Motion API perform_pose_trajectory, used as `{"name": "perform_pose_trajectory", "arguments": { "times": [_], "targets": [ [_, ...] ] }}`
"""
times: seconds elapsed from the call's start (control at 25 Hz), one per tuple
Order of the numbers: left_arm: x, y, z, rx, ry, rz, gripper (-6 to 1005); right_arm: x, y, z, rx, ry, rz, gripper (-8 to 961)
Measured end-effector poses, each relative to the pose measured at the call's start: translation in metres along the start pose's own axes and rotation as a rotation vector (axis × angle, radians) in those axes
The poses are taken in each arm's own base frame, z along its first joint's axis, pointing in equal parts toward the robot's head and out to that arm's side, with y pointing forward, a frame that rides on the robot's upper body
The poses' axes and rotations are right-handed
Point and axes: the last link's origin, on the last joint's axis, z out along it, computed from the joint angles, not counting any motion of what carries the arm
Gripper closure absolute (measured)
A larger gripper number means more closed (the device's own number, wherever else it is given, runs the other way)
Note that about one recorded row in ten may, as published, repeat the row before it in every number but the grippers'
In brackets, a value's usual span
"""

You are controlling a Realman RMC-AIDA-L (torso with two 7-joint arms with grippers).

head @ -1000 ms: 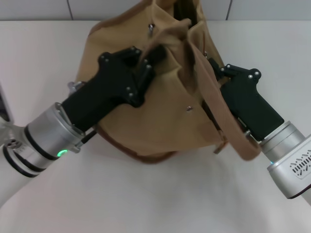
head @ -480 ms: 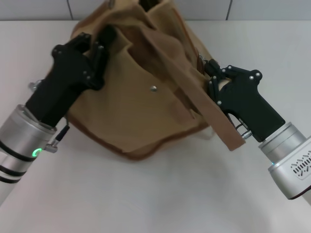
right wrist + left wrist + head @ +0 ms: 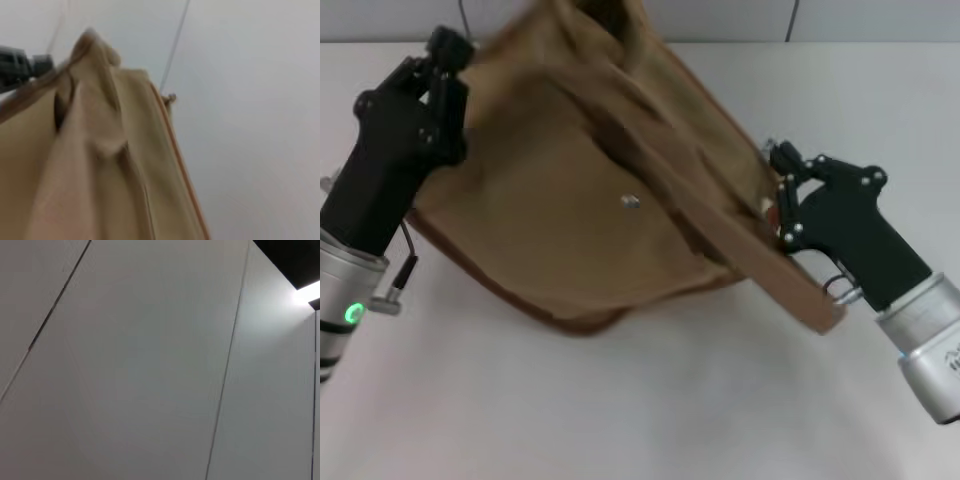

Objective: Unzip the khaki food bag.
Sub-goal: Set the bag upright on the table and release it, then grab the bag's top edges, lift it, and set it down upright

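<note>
The khaki food bag (image 3: 580,190) hangs tilted and stretched between my two grippers in the head view, its open top toward the back. My left gripper (image 3: 455,80) is at the bag's upper left corner and is shut on the fabric there. My right gripper (image 3: 776,203) is at the bag's right edge, shut on the fabric. A brown strap handle (image 3: 760,265) runs diagonally down past the right gripper. A silver snap (image 3: 630,201) shows on the bag's front. The right wrist view shows the bag (image 3: 100,175) close up, with a small silver piece (image 3: 171,97) at its trim. The left wrist view shows none of it.
The white table (image 3: 640,400) lies under the bag. A pale tiled wall (image 3: 880,20) stands behind it. The left wrist view shows pale wall panels (image 3: 150,365), with a dark area and a bright light at the upper right.
My left gripper has swung far left and up, dragging the bag's top corner with it. The bag has shifted left and stretched flatter. My right gripper moved slightly right and down.
</note>
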Motion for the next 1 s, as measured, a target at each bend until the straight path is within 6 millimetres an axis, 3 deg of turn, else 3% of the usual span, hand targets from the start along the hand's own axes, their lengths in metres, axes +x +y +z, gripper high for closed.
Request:
{"name": "perform_pose_trajectory", "arguments": {
  "times": [0.4,0.76,1.0],
  "targets": [
    [0.004,-0.007,-0.003,0.036,0.017,0.014,1001,0.000,-0.008,-0.012,0.008,-0.023,0.074,949],
    [0.003,-0.007,0.000,0.030,0.008,0.016,984,-0.003,-0.008,-0.014,0.011,-0.048,0.080,954],
    [0.013,0.000,-0.001,-0.141,-0.006,0.073,959,-0.005,-0.008,-0.008,0.000,-0.057,0.076,957]
  ]
}}
